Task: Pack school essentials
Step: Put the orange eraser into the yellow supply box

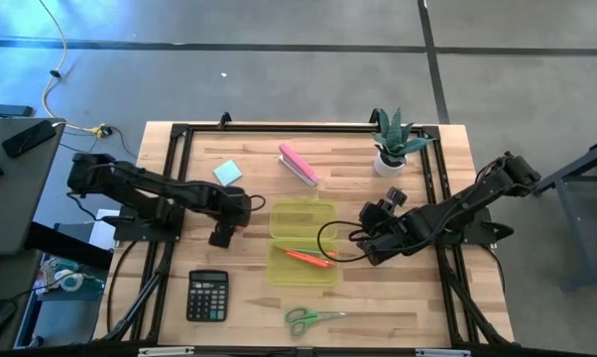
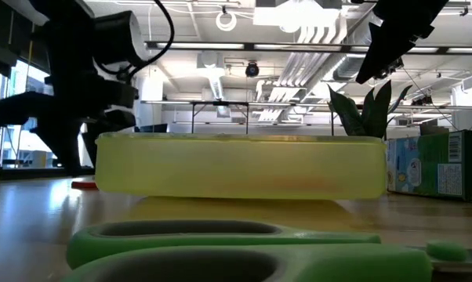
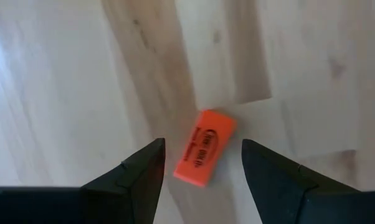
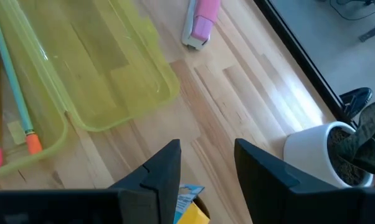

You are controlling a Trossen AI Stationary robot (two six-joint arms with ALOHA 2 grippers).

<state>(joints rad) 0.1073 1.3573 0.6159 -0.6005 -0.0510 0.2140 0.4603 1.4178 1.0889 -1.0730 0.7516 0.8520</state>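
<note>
left gripper [image 3: 200, 163]: above the table just left of the yellow-green case, pointing straight down, fingers spread either side of an orange eraser [image 3: 205, 148], not touching it. Looks lined up for a pinch.
right gripper [image 4: 206, 165]: right of the case, parted; a blue-yellow crayon box [image 4: 189, 204] shows between the fingers, not held.
case [image 1: 302, 216]: open flat mid-table, both halves up, so items drop straight in.
pencils [image 1: 308, 258]: already in the near half.
scissors [image 1: 308, 318]: on the table at the near edge, unpacked.
note pad [image 1: 228, 173]: far side, left of the case, unpacked.
calculator [image 1: 207, 296], pink block [image 1: 298, 165], plant [image 1: 392, 149]: off to the sides, not in the way.
</note>
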